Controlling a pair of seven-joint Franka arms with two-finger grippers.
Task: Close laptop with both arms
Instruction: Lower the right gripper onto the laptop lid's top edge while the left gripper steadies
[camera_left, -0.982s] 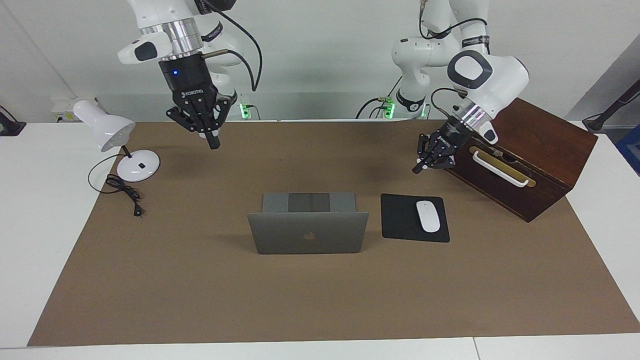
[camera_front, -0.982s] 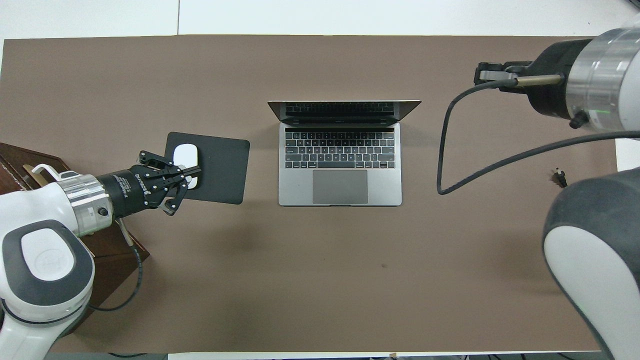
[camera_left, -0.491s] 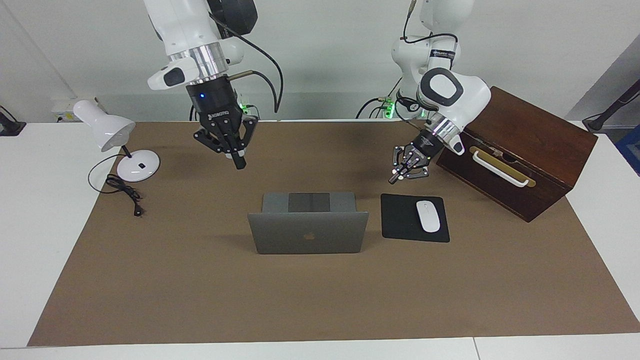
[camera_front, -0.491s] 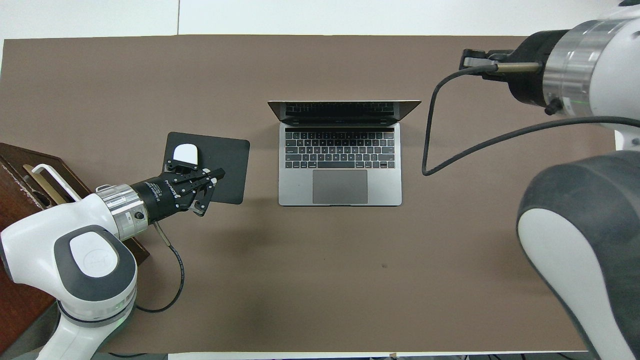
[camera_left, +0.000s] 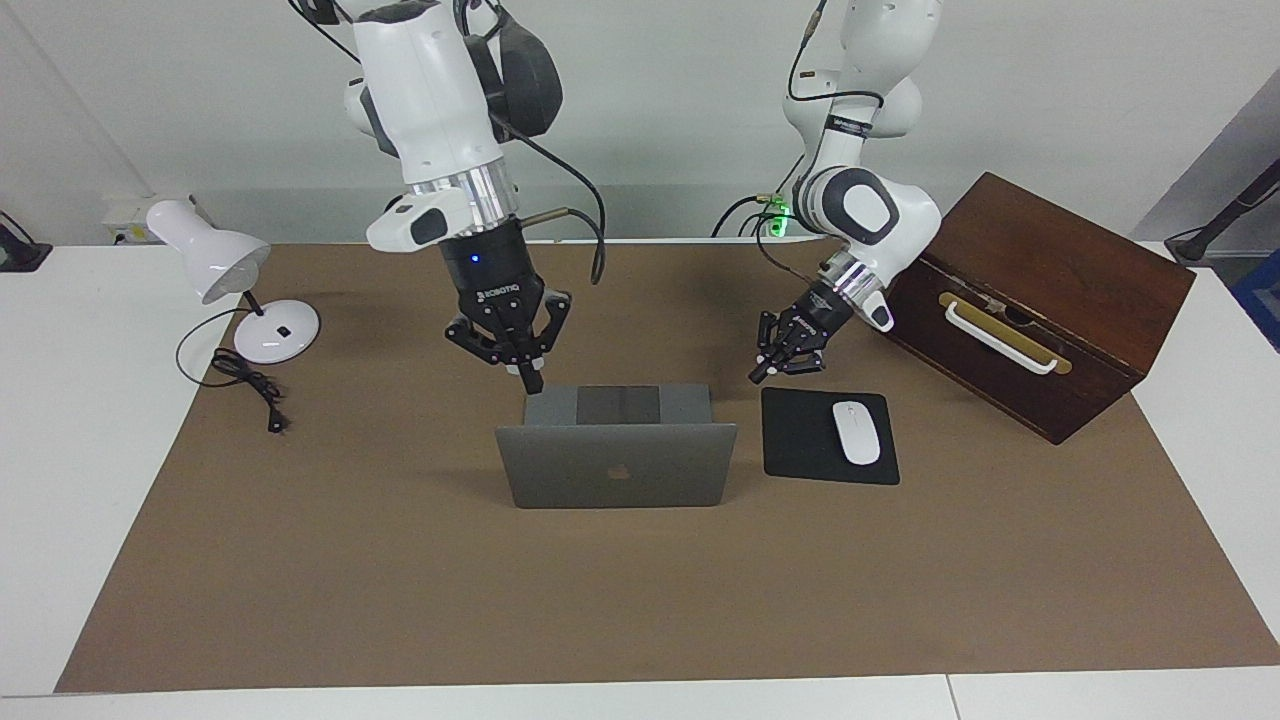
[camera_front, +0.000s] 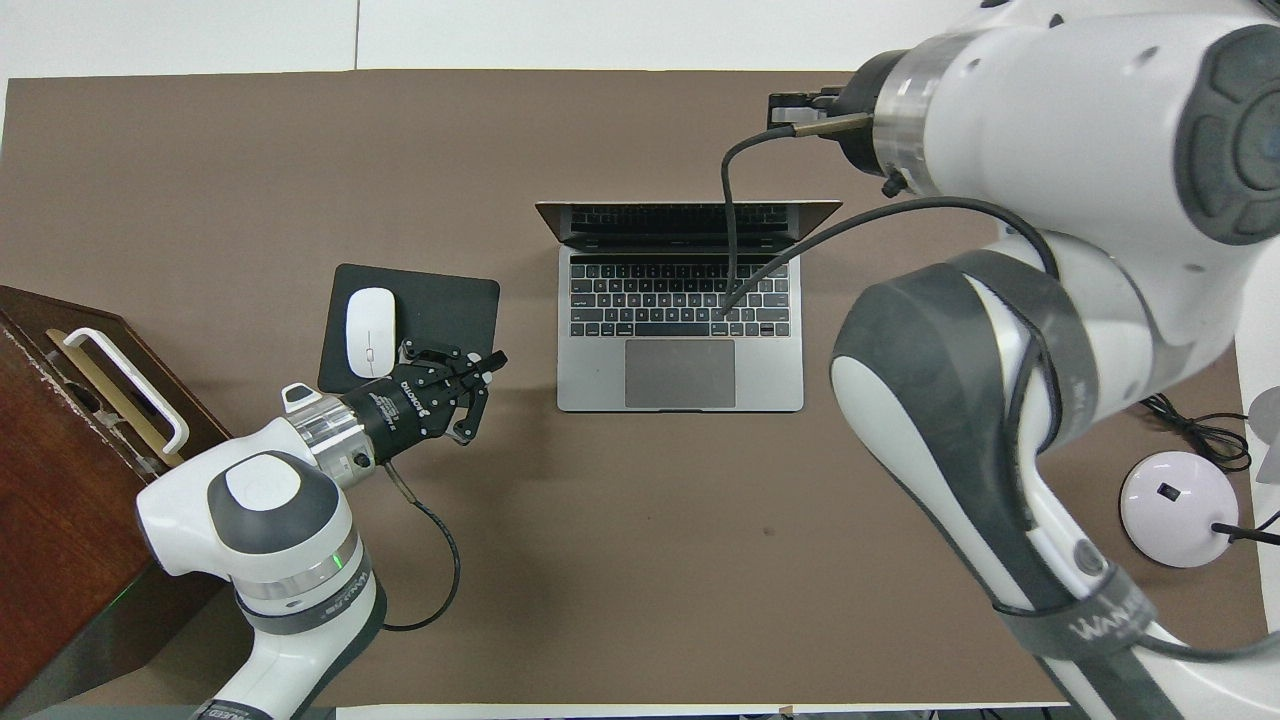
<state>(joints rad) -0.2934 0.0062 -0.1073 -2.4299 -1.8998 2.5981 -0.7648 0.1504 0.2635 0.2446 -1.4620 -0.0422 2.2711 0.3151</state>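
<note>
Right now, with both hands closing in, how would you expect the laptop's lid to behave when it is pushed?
The laptop looks like rigid metal, so its lid should probably swing at the hinge without flexing. It stands near upright over a flat base, so a push from the top edge toward the robots likely folds it down. The smooth lid may let shut fingers slip, and the base could slide on the brown mat.

You have the open laptop (camera_left: 617, 462) near the middle of the table mat (camera_left: 400, 600), lid upright at its edge farther from the robots. Beside it toward the left arm's end lies the mouse pad (camera_left: 800, 440) with the mouse (camera_left: 856, 432) on it, and the wooden box (camera_left: 1040, 300) sits at that end, nearer the robots. The desk lamp (camera_left: 250, 290) stands at the right arm's end, on the mat's corner nearest the robots, with its cord (camera_left: 245, 380) on the mat's edge.
</note>
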